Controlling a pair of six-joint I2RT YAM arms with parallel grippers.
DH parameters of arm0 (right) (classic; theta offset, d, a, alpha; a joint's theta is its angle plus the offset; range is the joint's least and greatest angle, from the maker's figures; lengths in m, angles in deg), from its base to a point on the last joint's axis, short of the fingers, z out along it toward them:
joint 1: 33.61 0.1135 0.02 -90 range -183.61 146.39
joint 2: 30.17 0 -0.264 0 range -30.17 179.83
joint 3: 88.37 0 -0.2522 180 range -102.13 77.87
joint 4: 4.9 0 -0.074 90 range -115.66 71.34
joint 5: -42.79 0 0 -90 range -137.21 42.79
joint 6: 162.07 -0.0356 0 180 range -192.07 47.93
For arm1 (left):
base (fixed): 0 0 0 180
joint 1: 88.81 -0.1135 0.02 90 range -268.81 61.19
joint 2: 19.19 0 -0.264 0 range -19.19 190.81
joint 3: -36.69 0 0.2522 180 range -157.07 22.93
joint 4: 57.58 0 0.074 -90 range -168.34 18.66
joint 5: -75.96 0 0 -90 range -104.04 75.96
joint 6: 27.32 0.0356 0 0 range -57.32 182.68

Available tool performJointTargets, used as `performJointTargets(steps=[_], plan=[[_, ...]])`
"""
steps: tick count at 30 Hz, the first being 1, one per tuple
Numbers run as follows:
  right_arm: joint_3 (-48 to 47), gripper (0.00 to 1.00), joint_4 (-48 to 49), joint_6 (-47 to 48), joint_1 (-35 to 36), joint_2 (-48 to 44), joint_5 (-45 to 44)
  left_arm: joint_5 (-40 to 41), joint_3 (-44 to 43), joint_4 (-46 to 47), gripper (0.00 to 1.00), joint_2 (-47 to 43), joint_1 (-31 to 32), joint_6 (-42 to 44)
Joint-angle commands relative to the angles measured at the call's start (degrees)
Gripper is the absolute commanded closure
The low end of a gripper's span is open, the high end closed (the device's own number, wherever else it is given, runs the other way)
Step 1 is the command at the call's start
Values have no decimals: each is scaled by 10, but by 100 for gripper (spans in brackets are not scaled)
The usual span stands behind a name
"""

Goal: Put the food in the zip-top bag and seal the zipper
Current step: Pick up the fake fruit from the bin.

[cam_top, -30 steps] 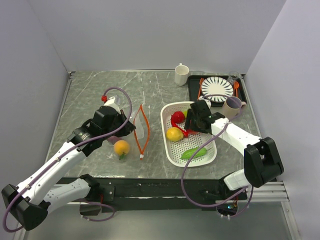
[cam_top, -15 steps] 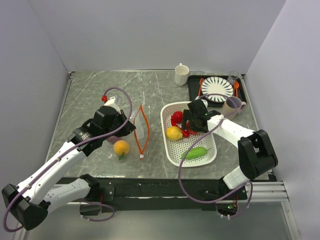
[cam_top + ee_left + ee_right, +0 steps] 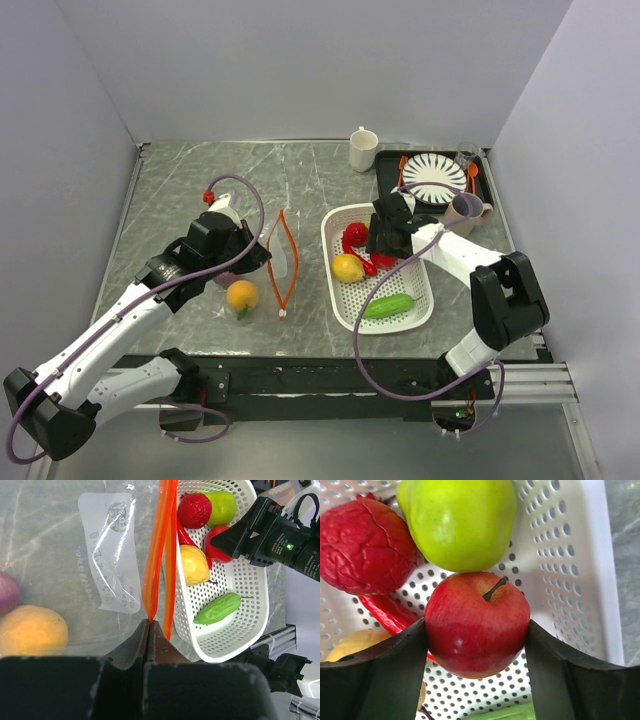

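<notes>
The right hand (image 3: 476, 630) pinches a red apple (image 3: 477, 610) between both fingers at frame centre, inside the white basket (image 3: 570, 545), just below a green apple (image 3: 460, 520). The left hand (image 3: 148, 630), bottom centre, is pressed together on the zipper (image 3: 159, 540) end. The zip-top bag (image 3: 100, 555) spreads to the upper left on the desk (image 3: 180, 180).

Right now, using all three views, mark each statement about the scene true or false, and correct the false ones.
1. The apple sits between the right jaws. True.
2. The left jaws are shut on the zipper of the bag. True.
3. The cucumber lies in the bag. False: the cucumber lies in the basket.
4. The mug stands in the basket. False: the mug stands on the table, beyond the basket.
</notes>
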Motion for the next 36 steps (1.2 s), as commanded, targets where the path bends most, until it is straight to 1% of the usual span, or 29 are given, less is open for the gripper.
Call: performJointTargets(steps=[1,5,6,11,12,14,15,19,21,24,27,31,33,36], plan=[[-5,44,4,-4,-6,-5,13,6,-15,1,99,-5,2,11],[16,56,9,-8,-4,-52,20,4,-14,3,99,-3,2,12],[17,62,10,-6,-5,-62,26,3,-13,5,99,-1,2,12],[25,64,-4,-10,1,-141,55,-1,-9,14,99,1,2,8],[28,64,-1,-19,5,-154,74,-3,-6,16,99,1,2,7],[46,65,20,-28,19,-195,101,-4,-6,19,99,3,1,8],[57,64,38,-31,25,-209,134,-5,-8,19,99,4,1,9],[67,63,84,-57,54,-273,200,-5,-11,17,99,10,2,9],[61,63,110,-72,86,-284,206,-4,-10,19,99,11,2,9],[37,63,122,-79,127,-280,210,-6,-6,25,99,11,2,7],[16,63,135,-83,157,-254,220,-12,-5,28,99,11,2,5],[2,62,166,-86,189,-213,235,-25,-3,32,99,15,2,12],[-12,63,166,-86,204,-198,218,-25,-4,27,99,21,2,12],[-20,63,178,-91,219,-174,227,-33,-4,28,99,28,2,13]])
